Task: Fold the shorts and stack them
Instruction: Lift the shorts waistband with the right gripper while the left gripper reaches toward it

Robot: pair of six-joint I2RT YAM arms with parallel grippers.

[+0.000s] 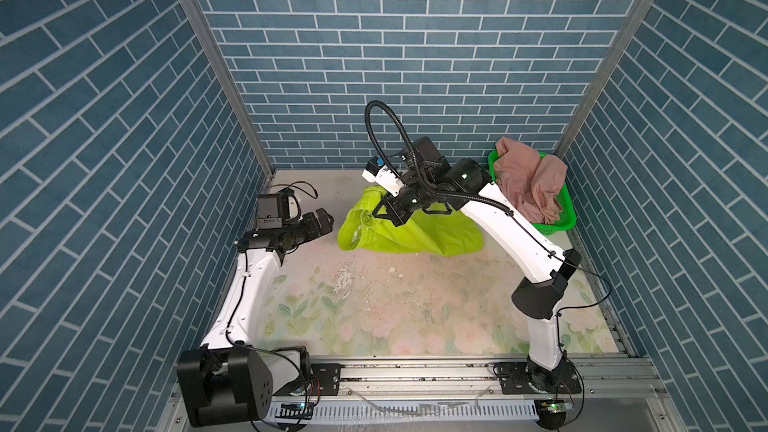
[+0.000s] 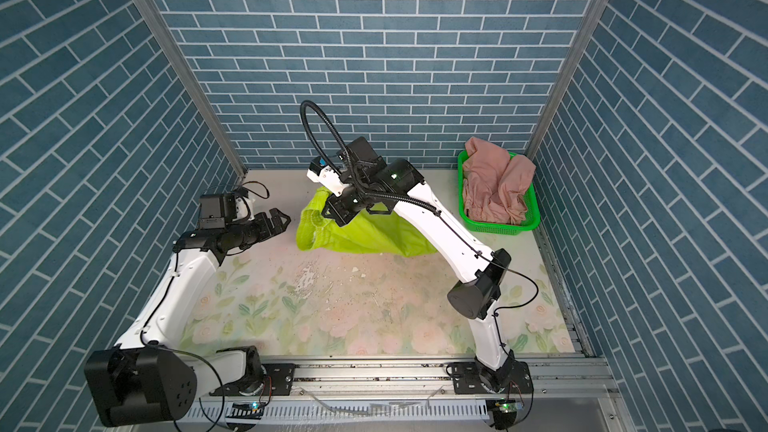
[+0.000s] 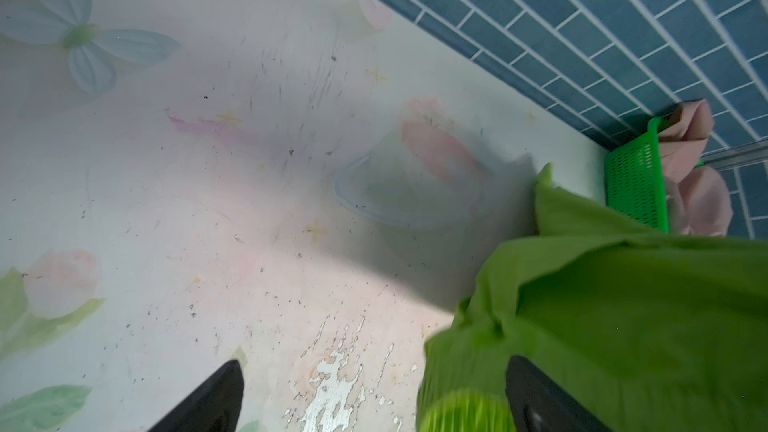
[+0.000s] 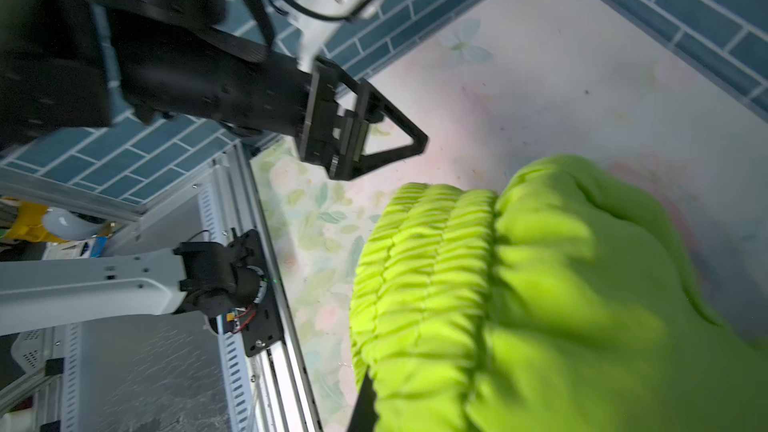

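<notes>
Left gripper: jaws wide apart, holding nothing, poised above the floral-printed desk and pointing right, straight at the green bundle.
Key relation: the ribbed waistband end of the lime-green fabric shorts sits just to the right of that gripper, near but not touching. The left arm looks the closer one to the free waistband corner.
Long axis: it runs left to right across the far half of the desk, waistband at the left, legs trailing right beneath the right arm.
Right gripper: jaws pinched together on the waistband, that end raised while the rest drapes onto the desk.
Far right: dusty-pink fabric shorts heaped in the bright green perforated plastic basket, well apart from both grippers.
Count: two grippers, two shorts, one basket.
</notes>
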